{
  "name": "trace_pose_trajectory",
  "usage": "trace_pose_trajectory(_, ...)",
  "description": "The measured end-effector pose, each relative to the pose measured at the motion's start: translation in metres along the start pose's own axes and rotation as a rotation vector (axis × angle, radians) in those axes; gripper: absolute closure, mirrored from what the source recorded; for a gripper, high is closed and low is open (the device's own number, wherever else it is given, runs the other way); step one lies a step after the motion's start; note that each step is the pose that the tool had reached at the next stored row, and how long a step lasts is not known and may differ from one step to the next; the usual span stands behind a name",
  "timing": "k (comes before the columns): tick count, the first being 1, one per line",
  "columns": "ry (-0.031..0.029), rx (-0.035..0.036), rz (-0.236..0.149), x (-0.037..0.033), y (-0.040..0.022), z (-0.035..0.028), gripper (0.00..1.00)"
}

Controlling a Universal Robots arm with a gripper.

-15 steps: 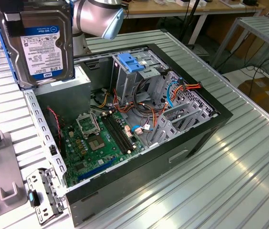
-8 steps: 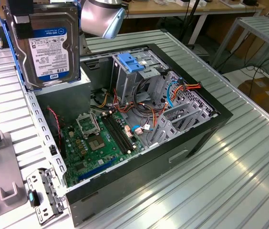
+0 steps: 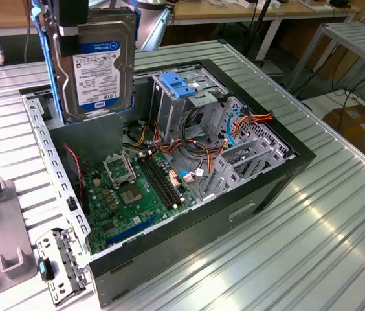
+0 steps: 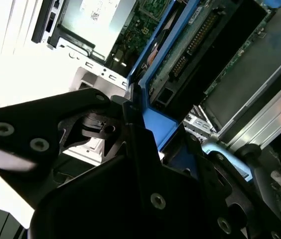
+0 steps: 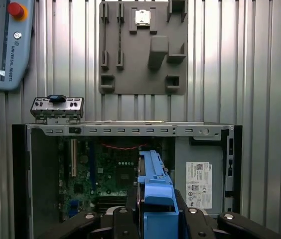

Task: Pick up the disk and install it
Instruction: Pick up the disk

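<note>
The disk (image 3: 98, 61) hangs on edge in the air above the open computer case (image 3: 260, 188), over its back corner at the exterior view's left. Its white label with a blue band faces the exterior camera, and a blue side rail (image 3: 43, 58) runs down its edge. My gripper (image 3: 72, 26) is shut on the disk from above. In the first wrist view the blue rail (image 5: 155, 191) sits between my black fingers (image 5: 123, 219). The second wrist view shows the disk's circuit-board side (image 4: 195, 35).
Inside the case lie the green motherboard (image 3: 131, 194), the grey power-supply box (image 5: 200, 184) below the disk, and a metal drive cage with a blue latch (image 3: 179, 84). A grey fixture plate (image 5: 143, 47), a small bracket (image 5: 57, 107) and a pendant (image 5: 3, 40) rest on the ribbed table.
</note>
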State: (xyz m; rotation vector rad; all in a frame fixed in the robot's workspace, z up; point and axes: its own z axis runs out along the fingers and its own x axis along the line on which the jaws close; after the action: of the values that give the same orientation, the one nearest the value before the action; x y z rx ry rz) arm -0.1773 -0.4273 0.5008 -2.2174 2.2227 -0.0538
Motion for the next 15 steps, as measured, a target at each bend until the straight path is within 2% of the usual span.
trace_pose_trajectory(2,-0.0001,0.0,0.0,0.0003,-0.0098,0.0005,0.63)
trace_pose_trajectory(8,0.0,0.0,0.001,0.0006,-0.0282,0.0011,0.63)
trace_pose_trajectory(10,0.0001,0.0,0.001,0.0009,-0.039,0.0014,0.63)
trace_pose_trajectory(11,0.0001,0.0,0.001,0.001,-0.0421,0.0016,0.63)
trace_pose_trajectory(15,0.0,0.0,0.001,0.001,-0.0436,0.0016,0.63)
